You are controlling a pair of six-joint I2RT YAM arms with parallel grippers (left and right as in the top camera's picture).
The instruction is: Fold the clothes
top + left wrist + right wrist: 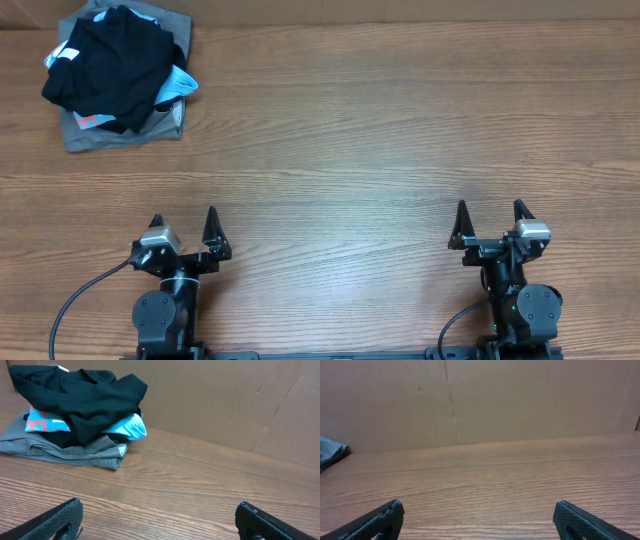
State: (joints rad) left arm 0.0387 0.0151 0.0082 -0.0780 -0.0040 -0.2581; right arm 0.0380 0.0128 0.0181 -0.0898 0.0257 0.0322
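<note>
Overhead: black T-shirt sits in the far left corner of the table, crumpled in a heap on top of the pile. No flat outline. Can't tell which way neck or hem points. The heap is a bit wider along the table's far edge than front to back, so the long axis runs roughly left-right.

Look: plain black, matte, thin soft fabric with deep loose folds and rounded lumps. In the left wrist view one flap drapes down over the pile's right side. A small pale bit shows at the very top of the heap there; can't confirm what it is.

Under it: light blue shirt pokes out on the right, with a red print patch showing on the left in the left wrist view. Grey garment is at the bottom, flatter, with a stitched hem, its edges roughly square to the table.

Table: brown wood-grain surface, smooth, grain running left-right. Plain cardboard wall behind it, with creases.

Left end effector is at the near edge, left side, jaws spread wide, nothing in them. Right end effector is at the near edge, right side, also spread wide, holding nothing. Both are well apart from the shirt. Fingers are black with a woven carbon-look texture.
</note>
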